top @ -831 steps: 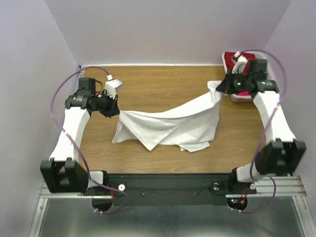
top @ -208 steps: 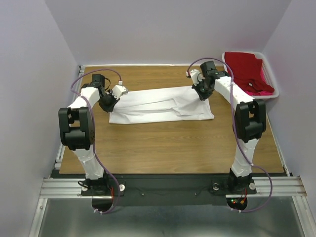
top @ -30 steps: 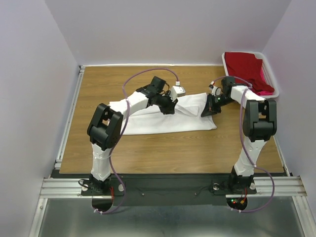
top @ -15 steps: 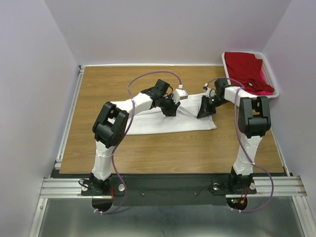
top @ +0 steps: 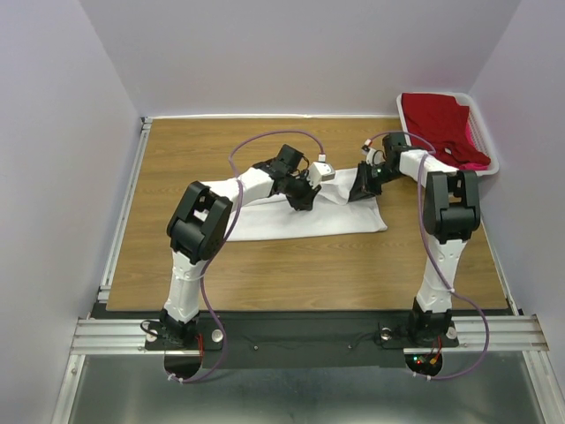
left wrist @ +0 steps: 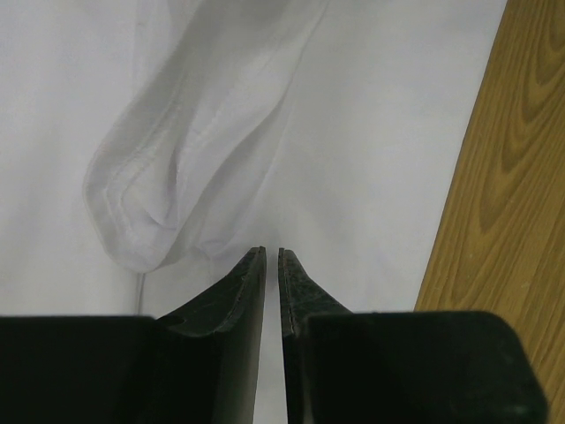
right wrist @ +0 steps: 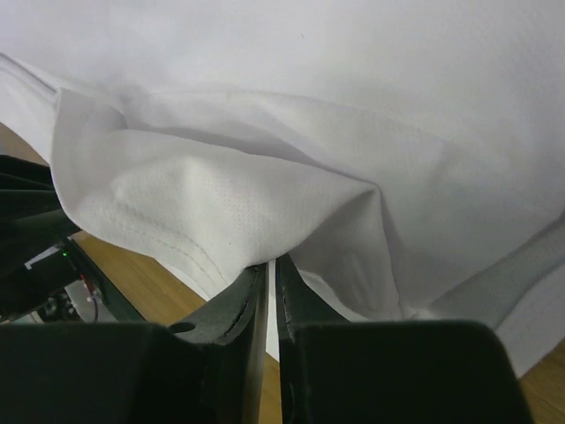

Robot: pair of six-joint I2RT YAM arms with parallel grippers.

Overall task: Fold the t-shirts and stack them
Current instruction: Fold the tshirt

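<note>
The large white t-shirt (top: 291, 221) lies folded into a long band across the middle of the wooden table (top: 265, 283). My left gripper (top: 303, 199) sits over the band's middle. In the left wrist view (left wrist: 272, 253) its jaws are slightly open over the white shirt (left wrist: 353, 132), with a rolled fold just to their left. My right gripper (top: 362, 193) is at the band's right end. In the right wrist view (right wrist: 272, 262) it is shut on a raised fold of white cloth (right wrist: 309, 71). The red t-shirt (top: 437, 119) and the pink one (top: 474, 162) lie in the basket.
The white plastic basket (top: 402, 102) stands at the far right corner of the table. Purple cables loop above both arms. Grey walls close in the table at the back and sides. Bare wood shows beside the cloth in both wrist views (left wrist: 494, 221) (right wrist: 132, 265).
Over the last second my right gripper has moved left and slightly back. My left gripper has shifted slightly towards it. The two grippers are closer together.
</note>
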